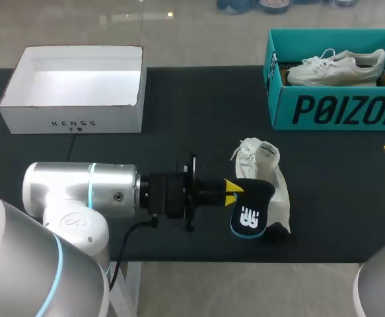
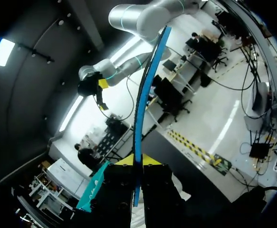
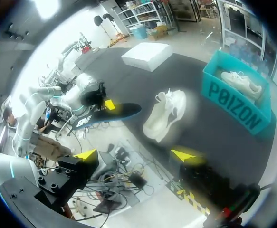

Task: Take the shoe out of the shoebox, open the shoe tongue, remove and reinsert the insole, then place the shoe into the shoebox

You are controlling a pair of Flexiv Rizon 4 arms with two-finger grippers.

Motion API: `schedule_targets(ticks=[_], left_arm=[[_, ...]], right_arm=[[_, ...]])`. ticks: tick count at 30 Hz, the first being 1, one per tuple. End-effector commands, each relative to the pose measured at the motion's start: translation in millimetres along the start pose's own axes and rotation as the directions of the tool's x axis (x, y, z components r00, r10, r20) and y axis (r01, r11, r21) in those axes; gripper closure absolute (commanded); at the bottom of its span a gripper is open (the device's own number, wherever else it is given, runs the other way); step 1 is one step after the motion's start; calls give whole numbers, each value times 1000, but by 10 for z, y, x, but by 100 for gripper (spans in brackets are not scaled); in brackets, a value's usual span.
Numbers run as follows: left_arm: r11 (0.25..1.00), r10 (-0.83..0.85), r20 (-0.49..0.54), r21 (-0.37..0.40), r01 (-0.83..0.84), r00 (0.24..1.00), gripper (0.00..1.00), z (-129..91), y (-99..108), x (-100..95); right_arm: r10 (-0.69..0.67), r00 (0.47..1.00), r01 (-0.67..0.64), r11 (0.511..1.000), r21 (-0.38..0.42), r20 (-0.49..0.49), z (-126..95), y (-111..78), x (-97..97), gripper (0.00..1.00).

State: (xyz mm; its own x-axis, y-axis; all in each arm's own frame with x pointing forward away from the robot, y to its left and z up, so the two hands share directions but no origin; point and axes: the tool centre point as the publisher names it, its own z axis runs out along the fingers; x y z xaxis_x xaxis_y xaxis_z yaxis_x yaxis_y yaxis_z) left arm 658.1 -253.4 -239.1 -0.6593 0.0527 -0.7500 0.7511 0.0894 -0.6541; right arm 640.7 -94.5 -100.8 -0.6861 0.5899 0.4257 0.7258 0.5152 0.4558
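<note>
so the left gripper (image 1: 232,191) comes in from the left side of the frame and sits a bit below centre, clamped on the insole (image 1: 250,206): dark thing, blue edge, white logo on it. In the left wrist view you see the insole (image 2: 143,95) edge-on, pinched between both fingers and sticking straight out ahead of them

the white shoe (image 1: 265,165) is out of its box, lying on the black table (image 1: 179,99) just right of centre. From above, the insole overlaps the lower left part of the shoe; can't tell if they actually touch. In the right wrist view the insole looks just beside the shoe, not in it

teal shoebox (image 1: 337,109) is in the upper right of the frame with another white shoe (image 1: 337,68) inside. A white box (image 1: 70,122) sits in the upper left, well apart from everything

right gripper (image 3: 136,155) has its fingers spread wide with nothing between them. In the head view only a yellow tip pokes in at the right edge, below the shoebox
</note>
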Motion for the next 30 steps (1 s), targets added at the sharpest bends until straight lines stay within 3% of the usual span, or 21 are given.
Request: schedule_targets(ticks=[1,8,15,21,30], left_arm=[[1000,-4,-38,19,4,999,100,-18,58,-53],[996,-15,-53,84,19,998,100,29,119,-84],[989,2,-91,150,12,996,100,335,213,-100],[990,2,-113,137,14,994,100,514,317,-68],[996,-9,-111,84,19,994,100,483,477,-9]], right_arm=[[2,1000,-2,1000,6,-2,-5,20,-16,0],[2,1000,-2,1000,6,-2,-5,20,-16,0],[2,1000,-2,1000,6,-2,-5,20,-16,0],[2,1000,-2,1000,6,-2,-5,20,-16,0],[2,1000,-2,1000,6,-2,-5,20,-16,0]])
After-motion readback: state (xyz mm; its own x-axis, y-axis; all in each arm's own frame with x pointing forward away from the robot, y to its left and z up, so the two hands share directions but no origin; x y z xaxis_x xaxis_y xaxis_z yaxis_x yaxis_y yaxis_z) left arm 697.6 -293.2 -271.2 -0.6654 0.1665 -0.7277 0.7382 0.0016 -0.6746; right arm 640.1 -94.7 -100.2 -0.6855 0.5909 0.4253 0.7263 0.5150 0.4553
